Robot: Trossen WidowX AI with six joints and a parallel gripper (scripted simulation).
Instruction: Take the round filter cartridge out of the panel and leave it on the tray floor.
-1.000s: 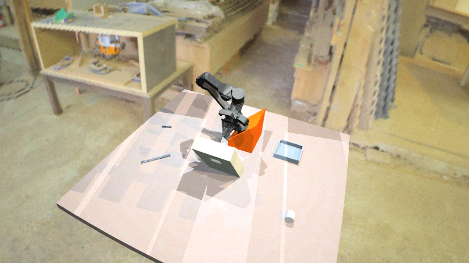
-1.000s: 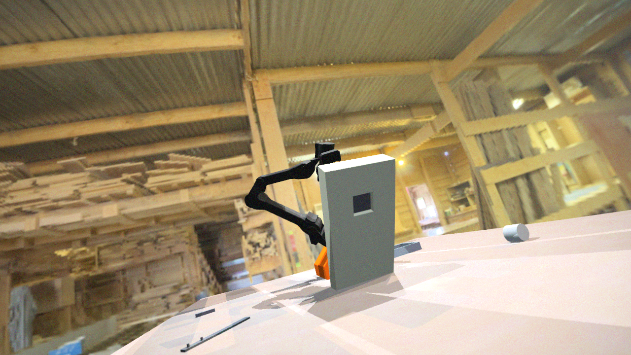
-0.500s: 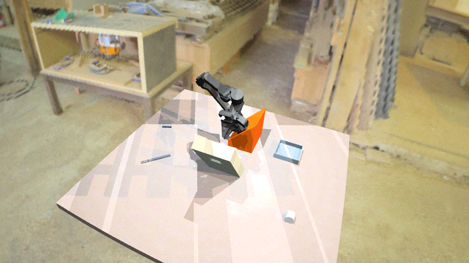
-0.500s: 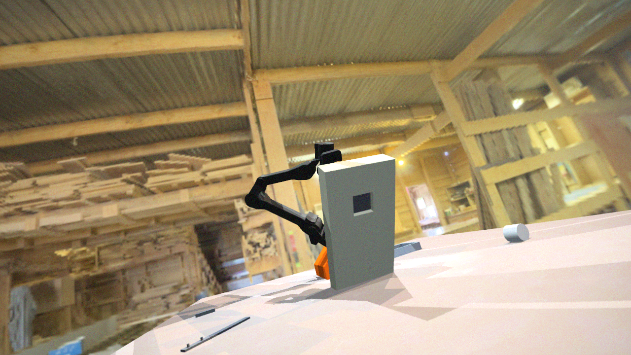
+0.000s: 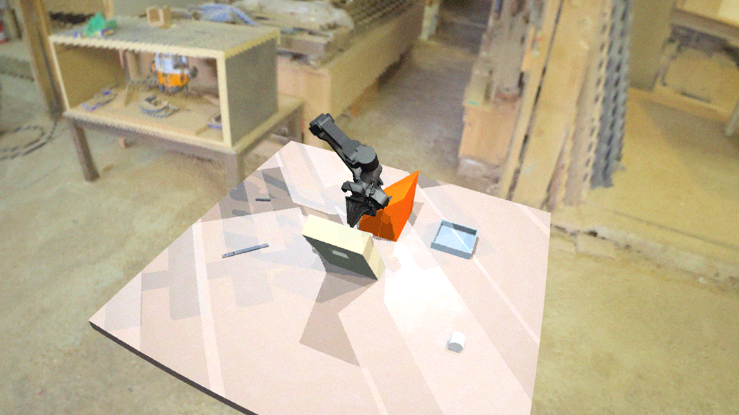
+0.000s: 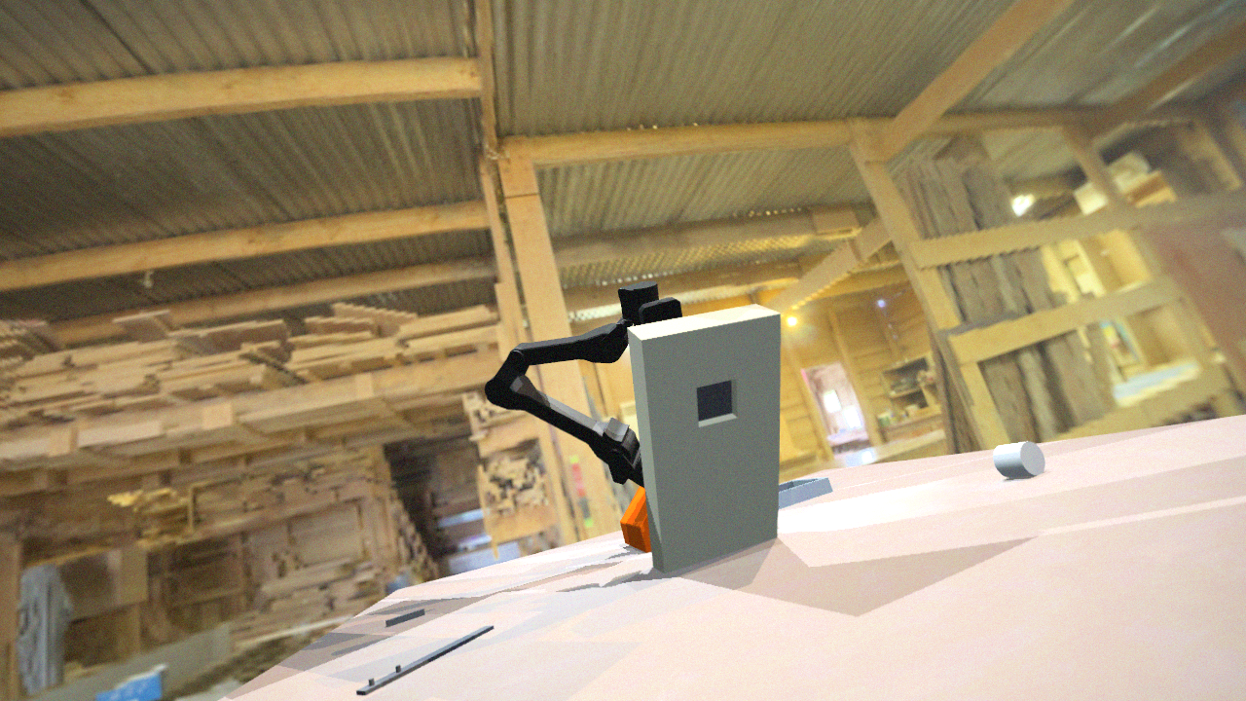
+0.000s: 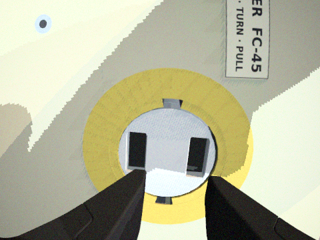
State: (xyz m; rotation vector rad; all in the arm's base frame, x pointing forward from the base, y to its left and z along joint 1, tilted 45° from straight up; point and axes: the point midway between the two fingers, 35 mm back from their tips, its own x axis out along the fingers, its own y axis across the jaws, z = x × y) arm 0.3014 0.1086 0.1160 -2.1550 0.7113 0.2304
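The round pale-grey filter cartridge sits flush in a yellow ring in the cream service panel. Its face has two dark narrow slots. My gripper faces the panel head-on. Its two fingertips stand partly apart, just below the two slots, with nothing between them. In the exterior view the panel hides the gripper. The blue-grey tray lies on the table to the panel's right.
An orange wedge stands right behind the arm. A small white cylinder lies towards the table's front right. A thin dark bar and a small dark piece lie left of the panel.
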